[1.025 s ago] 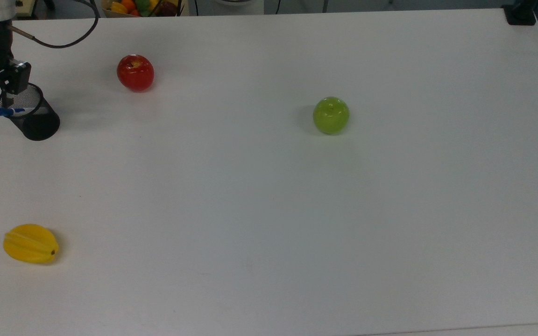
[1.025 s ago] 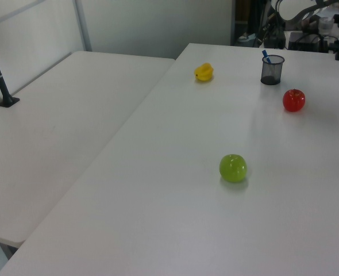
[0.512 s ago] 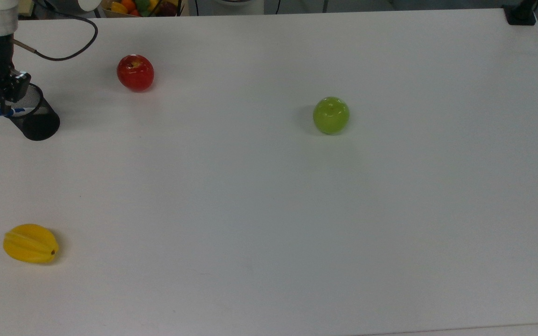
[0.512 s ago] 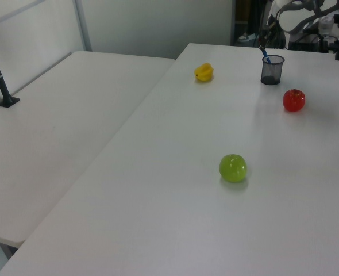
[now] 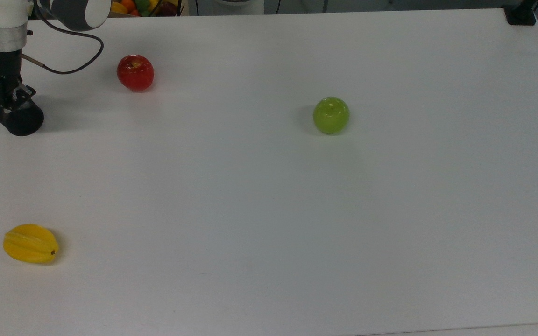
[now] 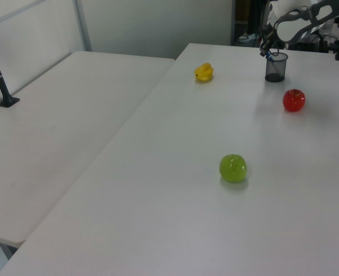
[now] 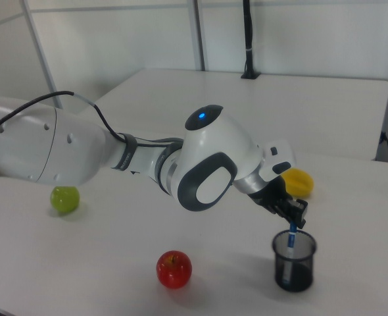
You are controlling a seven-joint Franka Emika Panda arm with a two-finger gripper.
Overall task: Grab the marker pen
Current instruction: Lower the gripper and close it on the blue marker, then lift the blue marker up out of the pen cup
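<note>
Now, going across the right view from its left, the white arm [image 7: 82, 155] reached over the table [image 7: 36, 263], past the red apple [image 7: 174, 268], its wrist bent down toward the black mesh cup [image 7: 294, 261]. The pincer [image 7: 292, 220] sat at the cup's mouth, over the top of the marker pen [image 7: 290, 242] standing inside; it was nearly shut, closing on the pen. I'd say a straight upward pull would keep the cup from tipping.

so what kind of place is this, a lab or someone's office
Most likely a robotics lab: a robot arm works over a plain white table holding only staged props, a red apple, a green apple, a yellow star fruit and a mesh pen cup.
</note>
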